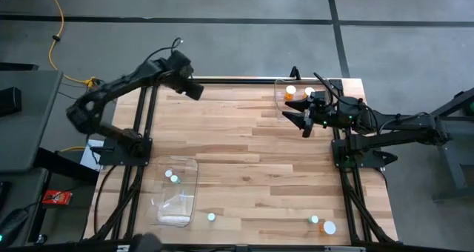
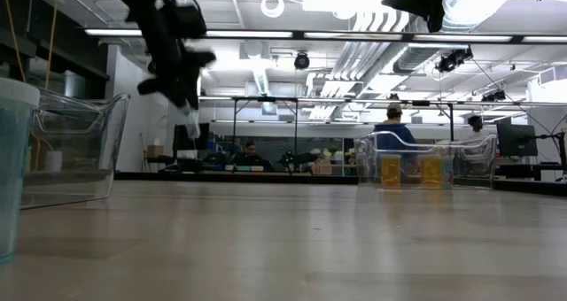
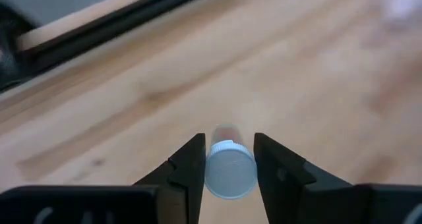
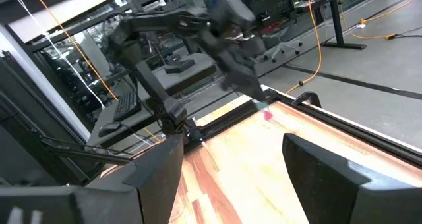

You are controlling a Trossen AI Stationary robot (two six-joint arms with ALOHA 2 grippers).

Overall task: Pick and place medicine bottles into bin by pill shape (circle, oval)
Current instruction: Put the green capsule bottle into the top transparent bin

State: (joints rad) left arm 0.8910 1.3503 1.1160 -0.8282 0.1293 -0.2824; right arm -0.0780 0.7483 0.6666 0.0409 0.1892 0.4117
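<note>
I saw a smooth pale wood table (image 1: 252,156), two clear glossy plastic bins (image 1: 178,196), and matt black fingers (image 3: 188,168).

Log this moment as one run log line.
left gripper: shut on bottle, raised above table | right gripper: open, empty, by far bin

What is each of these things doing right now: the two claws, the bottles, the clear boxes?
Left gripper: shut on a small white-capped bottle, lifted above the table.
Right gripper: open, empty, beside the far clear plastic bin.
Near clear plastic bin: holds two pale bottles.
</note>
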